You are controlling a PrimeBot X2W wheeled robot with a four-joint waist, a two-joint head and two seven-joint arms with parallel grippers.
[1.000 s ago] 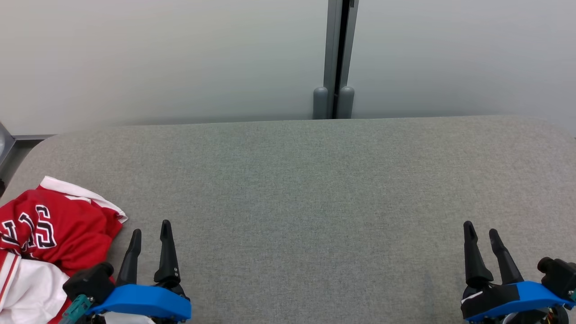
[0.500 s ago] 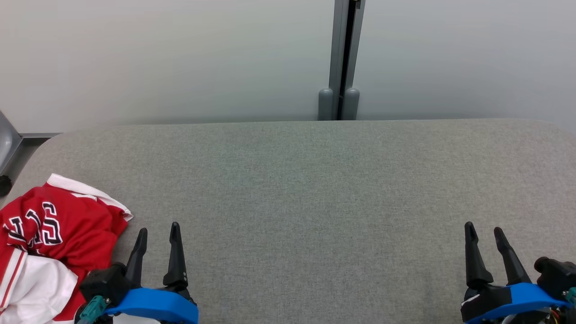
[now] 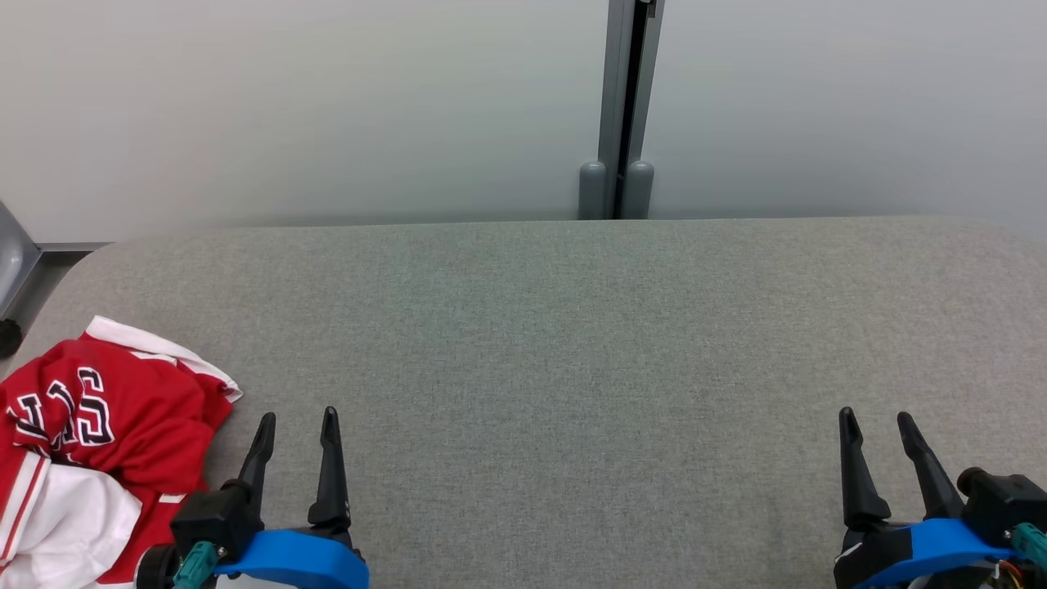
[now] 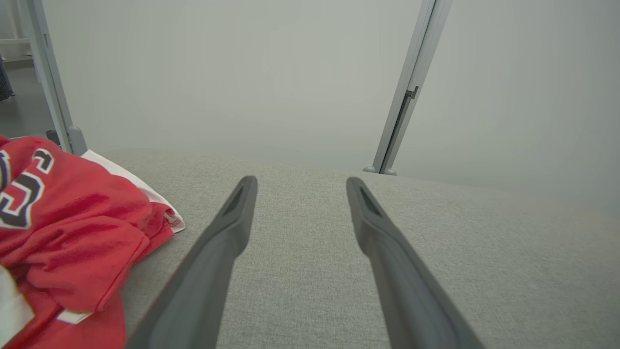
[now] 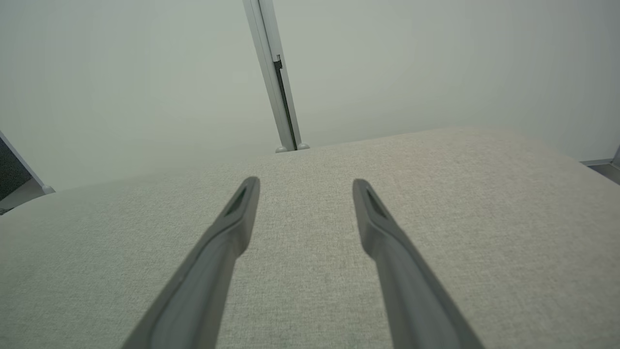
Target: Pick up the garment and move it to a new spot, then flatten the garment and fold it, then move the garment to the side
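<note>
A crumpled red and white garment (image 3: 98,433) with black and white lettering lies at the near left corner of the grey padded table (image 3: 556,343). My left gripper (image 3: 298,419) hovers just to its right, open, with nothing between its fingers. In the left wrist view the garment (image 4: 63,232) bunches up left of the left gripper (image 4: 299,182), apart from the fingers. My right gripper (image 3: 873,419) stands open over bare fabric at the near right, far from the garment. The right wrist view has the right gripper (image 5: 305,183) above the plain table top.
A pale wall rises behind the table, split by a grey vertical post (image 3: 623,106) with two rounded feet. The table's far edge (image 3: 523,222) runs just below it. A grey frame leg (image 4: 48,77) stands beyond the garment at the left.
The camera turned slightly, shifting the scene right. The left gripper drew a little right and down the view; the right gripper barely moved. Both stayed open. The garment lies as before.
</note>
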